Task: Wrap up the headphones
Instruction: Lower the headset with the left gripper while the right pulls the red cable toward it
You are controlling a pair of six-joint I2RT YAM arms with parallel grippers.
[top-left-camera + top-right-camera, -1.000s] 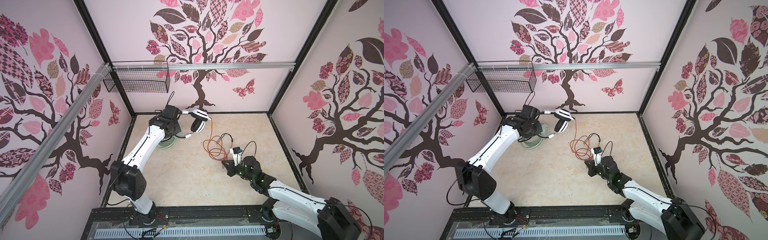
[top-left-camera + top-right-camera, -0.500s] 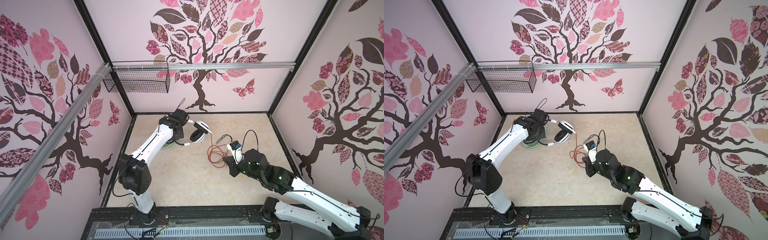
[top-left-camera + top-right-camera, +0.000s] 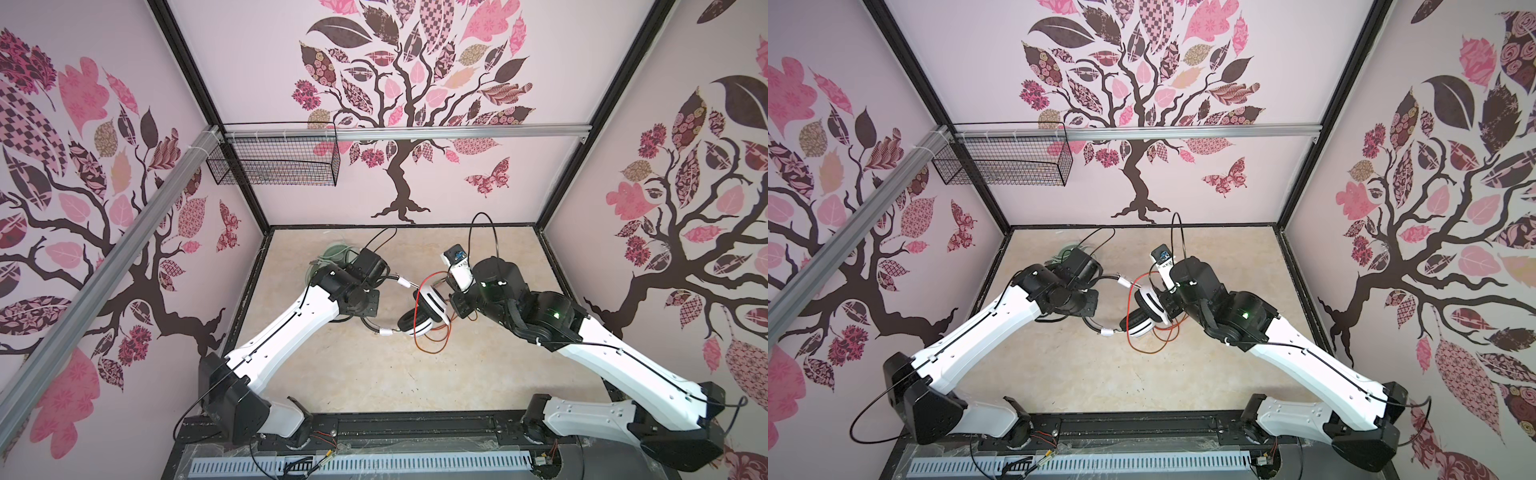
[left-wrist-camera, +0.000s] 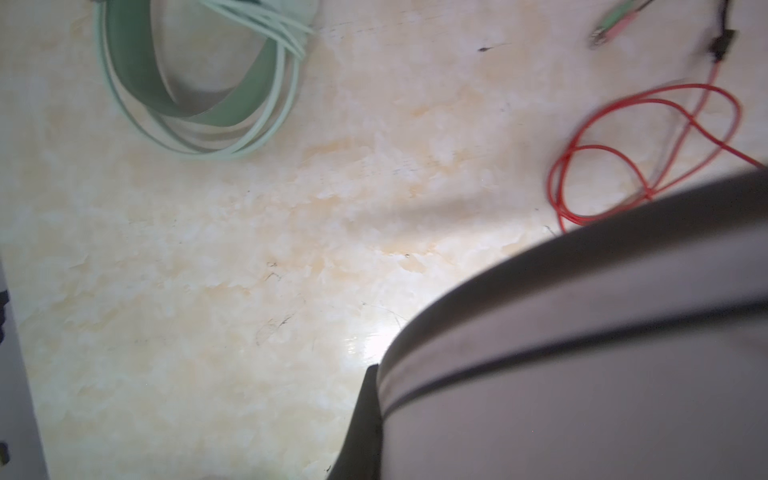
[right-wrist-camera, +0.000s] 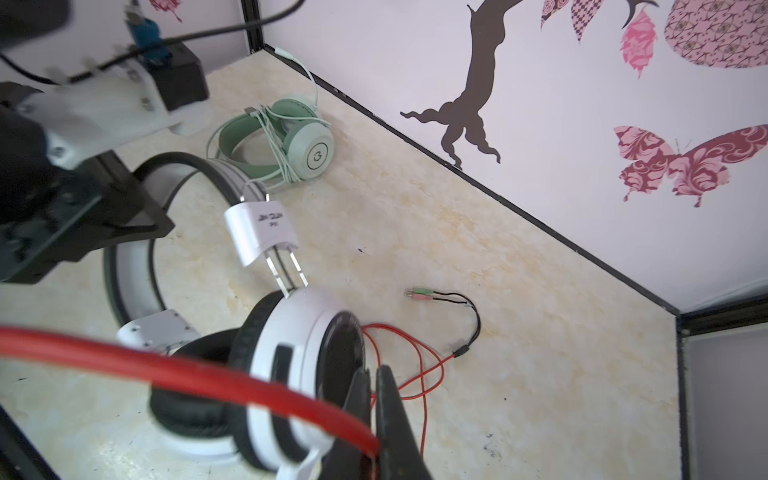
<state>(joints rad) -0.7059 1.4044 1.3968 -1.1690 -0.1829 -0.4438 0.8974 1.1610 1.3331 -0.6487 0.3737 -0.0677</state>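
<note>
— Above the middle of the table [image 3: 374,374], what is held by the fingers?

— The right gripper [image 5: 373,376] is clamped on the red cord [image 5: 187,370]. Its fingers [image 5: 395,424] are pressed together with only the cord between them. The left gripper [image 3: 368,305] is closed on the headband [image 5: 199,160] of the white headphones [image 3: 428,311], whose ear cups are turned toward the right gripper. Whether the lower ear cup touches the table cannot be told.

— What is changed since half a second ago?

— The white headphones are brought forward and toward the right, and the two grippers are drawn closer together. A strand of the red cord is now lifted in an arch over the ear cups, while the rest is left in loops on the table. The green headphones [image 5: 311,145] are found unmoved at the back left, lying on the table with the pale cord [image 5: 274,141] wound around them.

— How many of each are counted?

— Two pairs of headphones, two cords and two grippers are counted. Two plugs [image 5: 419,294] are seen at the red cord's forked black end, lying on the table apart from both pairs.
</note>
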